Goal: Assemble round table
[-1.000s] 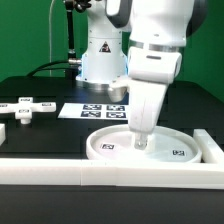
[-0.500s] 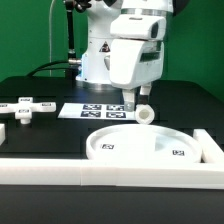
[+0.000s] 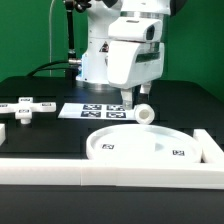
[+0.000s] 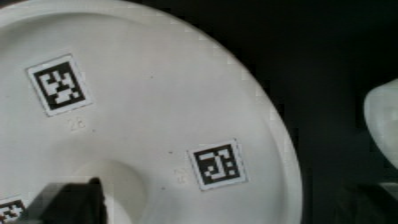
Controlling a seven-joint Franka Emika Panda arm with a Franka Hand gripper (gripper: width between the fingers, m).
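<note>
White disc (image 3: 140, 147) on black table — pincer (image 3: 133, 103) above, spread, empty.

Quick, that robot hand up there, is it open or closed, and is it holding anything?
Hand: open and empty, raised above the white disc.

This is looking like a robotics lab test bench. A white robot arm (image 3: 128, 45) is standing bolted on a black table (image 3: 40, 85) before a plain green backdrop (image 3: 25, 30), with cables (image 3: 68, 40) hanging behind its base. The marker board (image 3: 100, 110) is lying flat on the table, and white plastic parts (image 3: 22, 108) are carrying the same black-and-white square tags.
</note>
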